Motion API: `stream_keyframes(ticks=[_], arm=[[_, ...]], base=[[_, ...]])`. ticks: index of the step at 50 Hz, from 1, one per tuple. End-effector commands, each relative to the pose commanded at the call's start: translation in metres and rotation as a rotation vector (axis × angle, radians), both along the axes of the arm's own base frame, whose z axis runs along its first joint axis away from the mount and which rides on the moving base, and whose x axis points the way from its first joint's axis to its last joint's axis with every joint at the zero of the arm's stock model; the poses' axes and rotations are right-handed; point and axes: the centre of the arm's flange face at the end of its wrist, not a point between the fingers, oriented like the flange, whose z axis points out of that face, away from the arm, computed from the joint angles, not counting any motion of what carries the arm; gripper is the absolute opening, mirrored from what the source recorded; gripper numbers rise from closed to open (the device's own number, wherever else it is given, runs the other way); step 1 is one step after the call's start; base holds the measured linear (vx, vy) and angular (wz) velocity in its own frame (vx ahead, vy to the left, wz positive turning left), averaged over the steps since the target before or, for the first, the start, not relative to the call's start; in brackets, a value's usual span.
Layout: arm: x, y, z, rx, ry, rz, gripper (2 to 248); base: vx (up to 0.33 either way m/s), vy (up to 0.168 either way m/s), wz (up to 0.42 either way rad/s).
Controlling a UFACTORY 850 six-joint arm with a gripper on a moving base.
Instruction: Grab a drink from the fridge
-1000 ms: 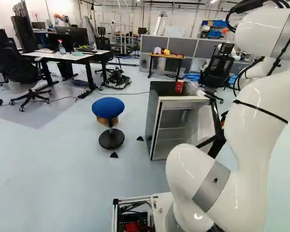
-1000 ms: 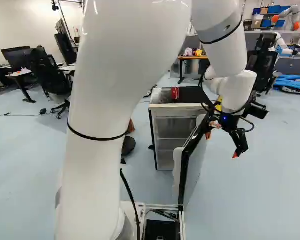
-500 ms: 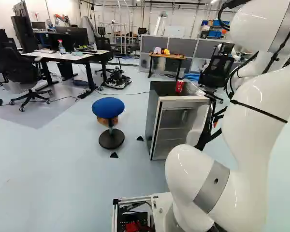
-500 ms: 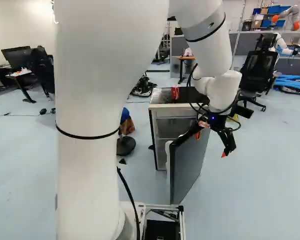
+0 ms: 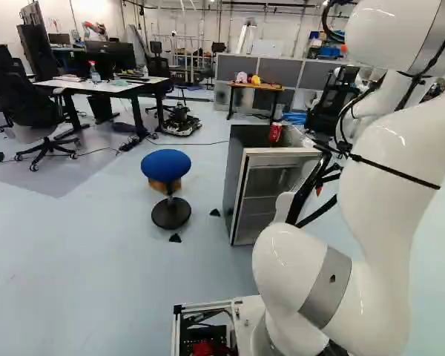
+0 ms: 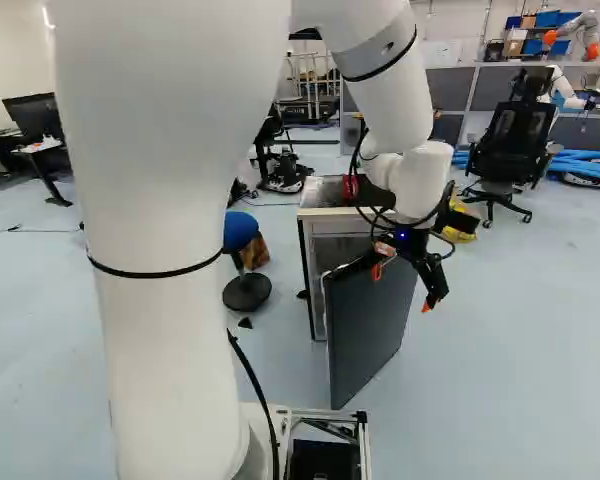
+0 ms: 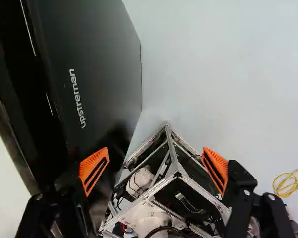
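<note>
The gripper (image 6: pixel 402 288) hangs at the outer side of the fridge door (image 6: pixel 365 330) in the right base view. In the wrist view the gripper (image 7: pixel 156 153) stands wide open with nothing between its pads; one finger overlaps the door's dark outer face (image 7: pixel 102 79), whether touching I cannot tell. The fridge (image 5: pixel 241 167) is partly open, its shelves showing in the left base view. A red can (image 5: pixel 275 133) stands upright on its top; arm cables partly cover the can (image 6: pixel 351 187) in the right base view. No drink inside can be made out.
A blue stool (image 5: pixel 166 165) stands beside the fridge. The base's metal frame (image 7: pixel 176 168) lies ahead of the gripper, with a yellow cable (image 7: pixel 287 186) on the floor. Behind are an office chair (image 6: pixel 510 150), desks and another robot (image 6: pixel 578 35).
The fridge door has swung partway towards closed, its free edge moving left in the right base view. My arm and gripper have moved left with it. The base and the can have stayed put.
</note>
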Motion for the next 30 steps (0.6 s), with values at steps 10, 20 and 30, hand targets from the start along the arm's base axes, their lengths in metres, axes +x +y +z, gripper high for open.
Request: stream_keyframes(ticks=[10,20,30], arm=[[0.006,0.017,0.0,-0.026,-0.026,0.034,247],[0.013,0.034,0.0,-0.057,-0.059,0.069,247],[0.02,0.051,0.0,-0.088,-0.094,0.105,247]], base=[[0.0,0.0,0.0],[0.0,0.0,0.0],[0.0,0.0,0.0]])
